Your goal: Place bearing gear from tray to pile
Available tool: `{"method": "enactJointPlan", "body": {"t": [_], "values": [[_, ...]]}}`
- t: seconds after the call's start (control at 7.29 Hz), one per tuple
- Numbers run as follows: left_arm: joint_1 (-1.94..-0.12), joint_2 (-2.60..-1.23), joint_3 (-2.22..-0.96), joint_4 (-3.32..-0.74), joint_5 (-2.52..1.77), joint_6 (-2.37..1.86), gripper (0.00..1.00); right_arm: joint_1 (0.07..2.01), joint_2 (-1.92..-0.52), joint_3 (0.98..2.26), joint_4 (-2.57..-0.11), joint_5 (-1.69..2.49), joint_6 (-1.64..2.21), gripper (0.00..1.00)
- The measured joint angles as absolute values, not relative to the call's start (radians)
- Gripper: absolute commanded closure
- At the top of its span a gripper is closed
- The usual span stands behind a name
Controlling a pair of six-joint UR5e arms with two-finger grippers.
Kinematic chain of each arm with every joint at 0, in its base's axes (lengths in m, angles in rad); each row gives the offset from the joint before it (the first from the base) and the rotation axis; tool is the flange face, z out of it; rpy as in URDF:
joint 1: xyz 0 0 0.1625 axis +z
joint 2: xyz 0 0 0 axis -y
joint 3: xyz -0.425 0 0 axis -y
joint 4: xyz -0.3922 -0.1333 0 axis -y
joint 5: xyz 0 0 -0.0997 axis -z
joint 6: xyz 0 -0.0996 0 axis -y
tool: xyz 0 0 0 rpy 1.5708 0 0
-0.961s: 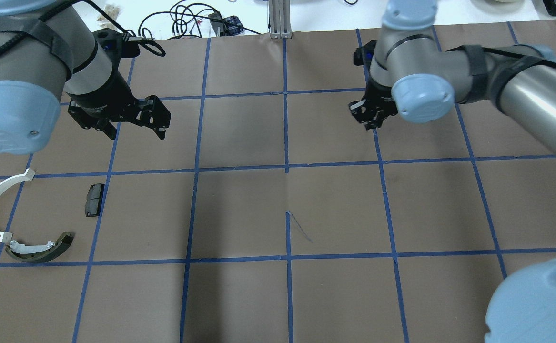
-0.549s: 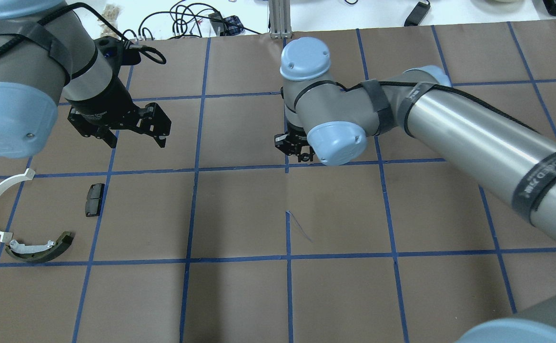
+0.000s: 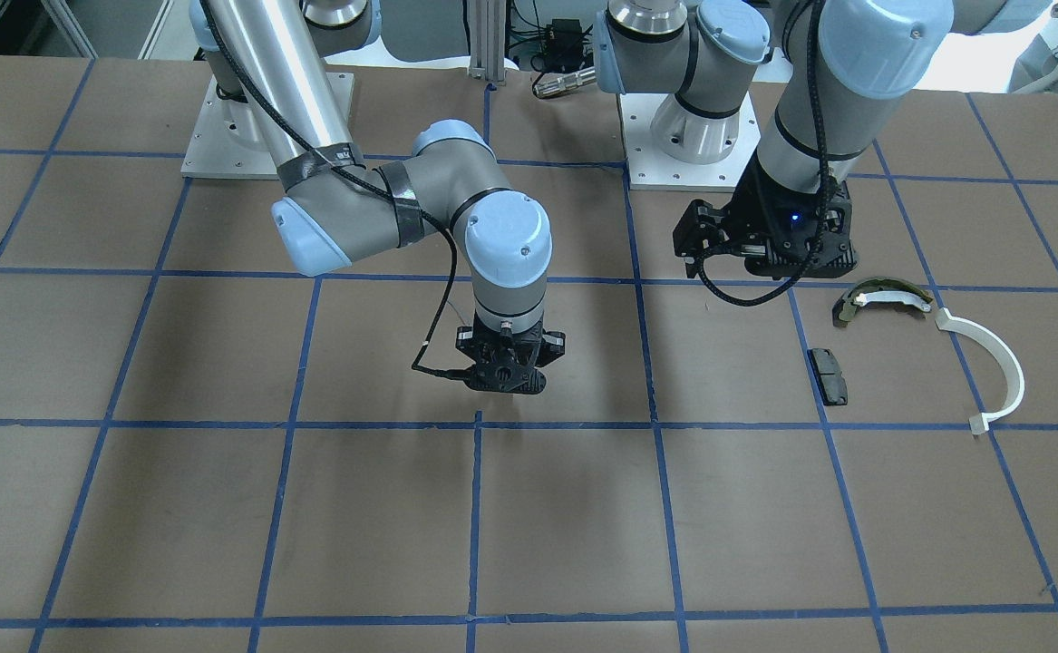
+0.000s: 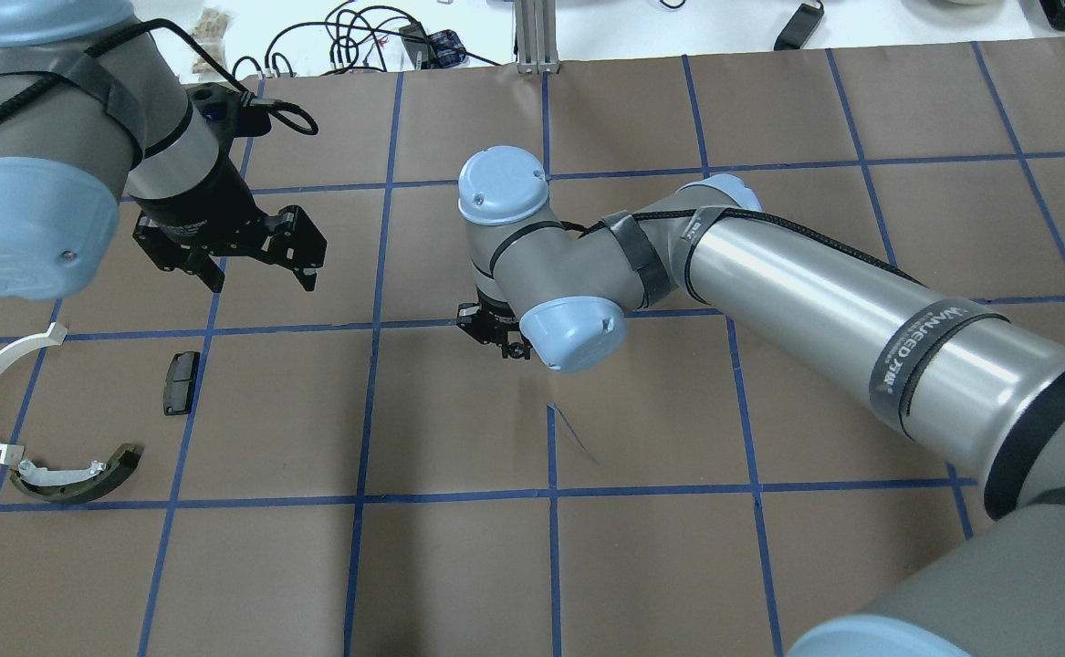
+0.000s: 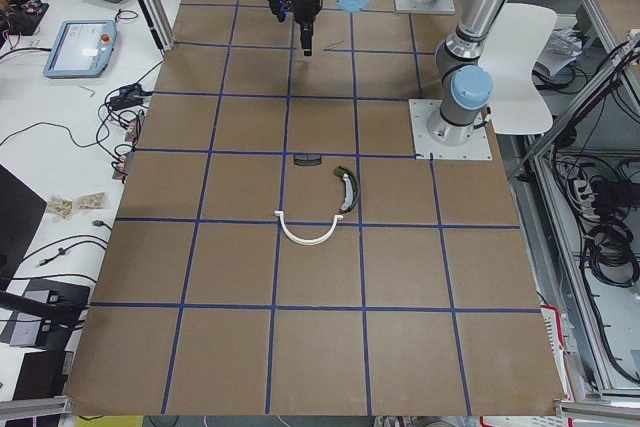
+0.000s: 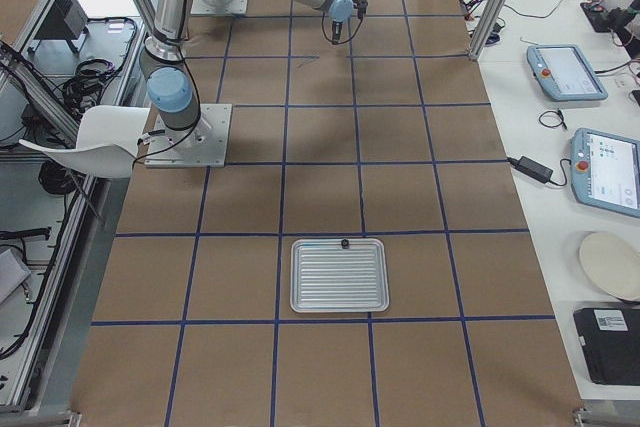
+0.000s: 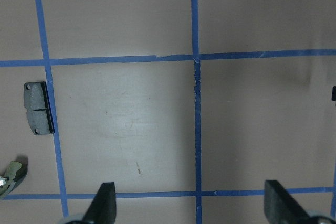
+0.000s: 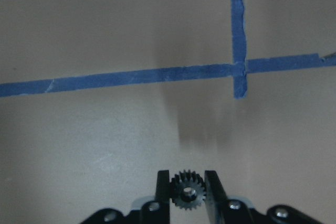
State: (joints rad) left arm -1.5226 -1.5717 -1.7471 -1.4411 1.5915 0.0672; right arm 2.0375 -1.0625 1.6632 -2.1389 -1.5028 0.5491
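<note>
Right pincer [image 8: 187,179] grips bearing gear [image 8: 186,192] above the table [image 8: 105,145].

Overhead exterior: high behind the robot, facing forward and down on the table [image 4: 459,566]; middle range.
Exterior front-facing: from the opposite side, steeply down (left and right mirrored); shares the black pad [image 3: 828,375] with the overhead.
Exterior left: far and high, looking along the table from the black pad's end.
Exterior right: far, from the other end; takes in the tray [image 6: 338,277] whole.
Left wrist-mounted: near, straight down; shares the black pad.
Right wrist-mounted: nearest, down past the right gripper [image 8: 187,182]; the bearing gear [image 8: 187,192] shows single teeth.
</note>
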Motion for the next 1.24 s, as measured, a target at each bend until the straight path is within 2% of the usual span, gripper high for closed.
{"method": "enactJointPlan", "body": {"t": [0.55,1.24], "values": [[-1.534,-1.613,-1.748,-1.429,1.588,0.048,0.0,1.957,-1.1,1.638,-2.13,-1.534,0.361,0.0],[-1.723,-1.744,-1.747,-1.32,1.579,-0.066,0.0,1.591,-1.294,1.626,-1.928,-1.574,-0.17,0.0]]}}
